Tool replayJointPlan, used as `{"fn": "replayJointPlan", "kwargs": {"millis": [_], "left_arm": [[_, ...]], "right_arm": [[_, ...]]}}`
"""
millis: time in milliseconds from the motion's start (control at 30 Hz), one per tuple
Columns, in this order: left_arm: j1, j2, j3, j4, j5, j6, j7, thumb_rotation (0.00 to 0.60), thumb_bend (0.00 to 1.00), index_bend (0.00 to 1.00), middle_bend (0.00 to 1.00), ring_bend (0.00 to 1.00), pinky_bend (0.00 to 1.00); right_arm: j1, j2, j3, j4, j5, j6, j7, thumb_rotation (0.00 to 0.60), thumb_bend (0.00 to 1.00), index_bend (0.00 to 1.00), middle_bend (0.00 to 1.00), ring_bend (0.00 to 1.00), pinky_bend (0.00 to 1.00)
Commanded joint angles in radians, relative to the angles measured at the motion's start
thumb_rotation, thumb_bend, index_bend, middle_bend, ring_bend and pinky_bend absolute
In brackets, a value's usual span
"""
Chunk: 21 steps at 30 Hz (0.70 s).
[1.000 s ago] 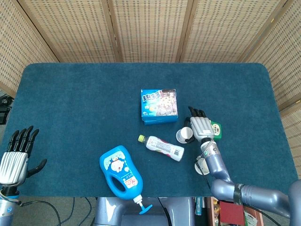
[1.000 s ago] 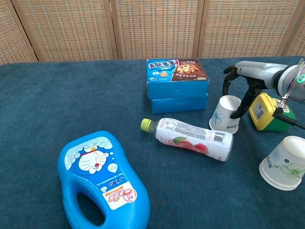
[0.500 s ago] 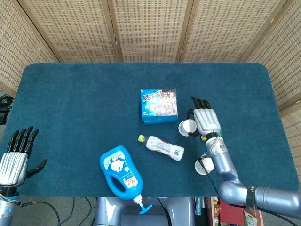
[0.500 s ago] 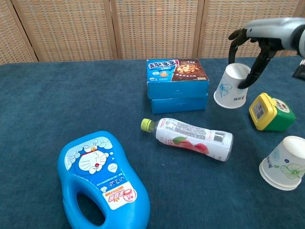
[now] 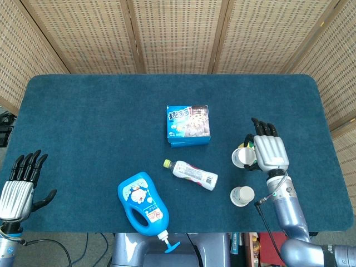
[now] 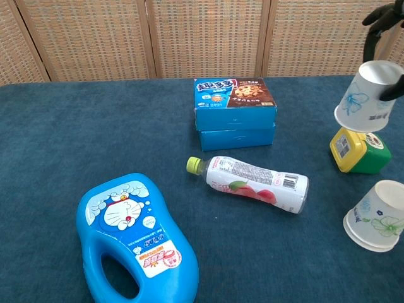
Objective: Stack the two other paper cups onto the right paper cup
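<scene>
Since the earlier frames our right hand (image 5: 269, 151) has carried the held paper cup (image 6: 364, 97) up and rightward; it pinches the sides near the upturned base, above the yellow container (image 6: 358, 149). The right paper cup (image 6: 376, 216) stands nearer us. Our left hand (image 5: 19, 186) hangs spread, holding nothing

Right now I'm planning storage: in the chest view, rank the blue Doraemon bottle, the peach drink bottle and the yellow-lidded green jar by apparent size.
1. Blue Doraemon bottle, though nearest the camera.
2. Peach drink bottle.
3. Yellow-lidded green jar.
</scene>
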<state>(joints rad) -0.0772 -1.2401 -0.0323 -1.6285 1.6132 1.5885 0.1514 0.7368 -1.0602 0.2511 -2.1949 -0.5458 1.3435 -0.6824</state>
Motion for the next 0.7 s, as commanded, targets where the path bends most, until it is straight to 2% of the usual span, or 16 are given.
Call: {"fn": "replayJointPlan", "kwargs": {"millis": [33,233,700], "left_arm": [[-0.002,-0.002,0.001,-0.001,0.001,-0.004,0.006,0.6,0.25,0.0,0.0,0.0,0.0],[0.0,-0.004,0.005,-0.003,0.005,-0.003,0.013,0.6,0.25,0.0,0.0,0.0,0.0],[0.001,-0.004,0.004,0.0,0.003,-0.003,0.005,0.6,0.25,0.0,0.0,0.0,0.0]], "right_arm": [[-0.044,0.026,-0.029,-0.03,-0.033,0.014,0.044,0.6,0.12,0.51,0.08,0.0,0.0],[-0.121,0.062,-0.085,-0.061,-0.1,0.014,0.118,0.6,0.12,0.51,0.08,0.0,0.0],[-0.149,0.076,-0.108,-0.149,-0.091,0.007,0.139,0.6,0.12,0.51,0.08,0.0,0.0]]}}
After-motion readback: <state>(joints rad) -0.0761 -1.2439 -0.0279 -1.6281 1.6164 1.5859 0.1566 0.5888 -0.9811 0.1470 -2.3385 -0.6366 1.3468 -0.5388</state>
